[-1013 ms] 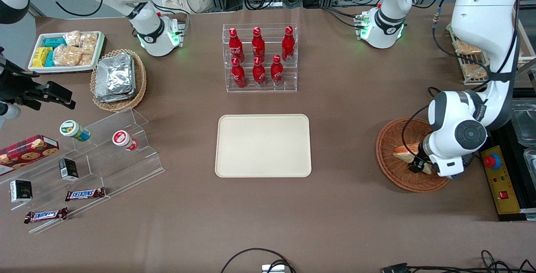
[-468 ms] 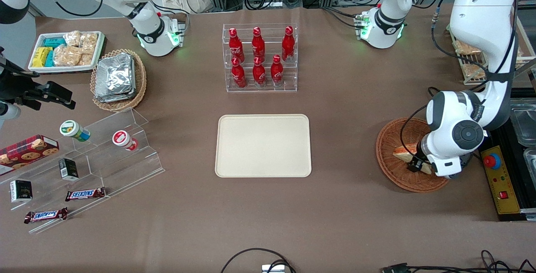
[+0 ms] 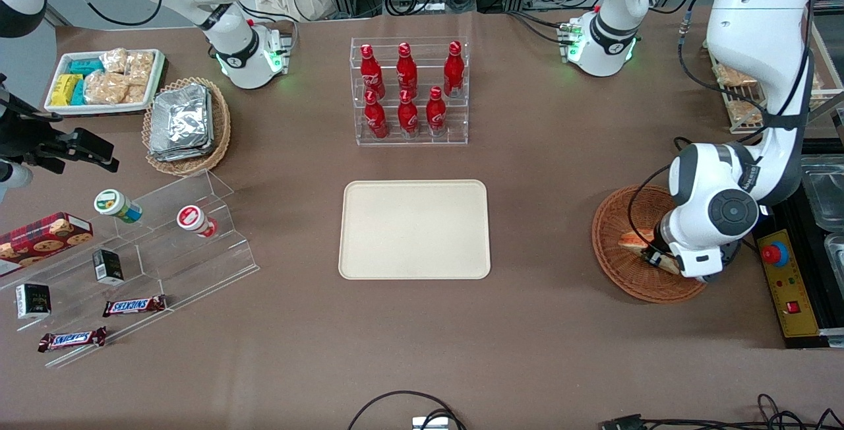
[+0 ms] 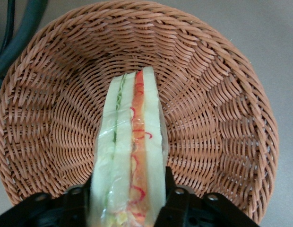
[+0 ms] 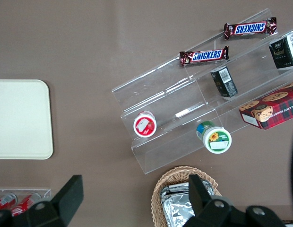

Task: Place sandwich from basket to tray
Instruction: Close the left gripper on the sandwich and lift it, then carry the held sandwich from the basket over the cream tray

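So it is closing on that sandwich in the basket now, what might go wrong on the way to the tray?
The gripper is closing on only one end of the sandwich, whose wrapping looks slick; the long free end could sag or slip out during the lift. The sandwich still sits low in the basket, so it might catch the woven rim. The tray lies near the middle of the table; a loose grip could drop it short on the table.

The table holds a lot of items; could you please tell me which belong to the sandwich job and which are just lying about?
Part of the job:
- sandwich, in the basket
- tool, closing on the sandwich over the basket
- tray, bare

Just lying about:
- cola bottles
- foil packets
- Snickers bars
- cookie box
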Robot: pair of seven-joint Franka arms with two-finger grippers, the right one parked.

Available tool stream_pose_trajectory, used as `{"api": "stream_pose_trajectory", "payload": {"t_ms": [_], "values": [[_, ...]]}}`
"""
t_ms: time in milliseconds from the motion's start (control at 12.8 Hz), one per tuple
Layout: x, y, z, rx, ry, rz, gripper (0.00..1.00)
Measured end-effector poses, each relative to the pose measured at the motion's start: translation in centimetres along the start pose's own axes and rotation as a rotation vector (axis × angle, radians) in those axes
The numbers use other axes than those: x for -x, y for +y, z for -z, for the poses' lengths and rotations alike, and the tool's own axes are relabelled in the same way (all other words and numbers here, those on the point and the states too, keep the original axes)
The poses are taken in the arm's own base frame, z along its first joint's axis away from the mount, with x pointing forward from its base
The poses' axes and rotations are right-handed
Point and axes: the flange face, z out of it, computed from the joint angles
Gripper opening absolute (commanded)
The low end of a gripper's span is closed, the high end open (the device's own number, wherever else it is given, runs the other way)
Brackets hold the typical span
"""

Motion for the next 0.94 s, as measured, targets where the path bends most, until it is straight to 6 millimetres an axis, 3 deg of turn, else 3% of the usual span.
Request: {"api": "stream_pose_trajectory", "payload": {"t_ms": [468,701,935], "values": [[0.1,0.5,2.9,0.020,0.019,-0.042,0.00],[0.1,0.4,6.7,-0.015,0.008,-0.117,0.00],[0.2,0.2,9.1,-0.016,0.012,-0.201,0.00]]}}
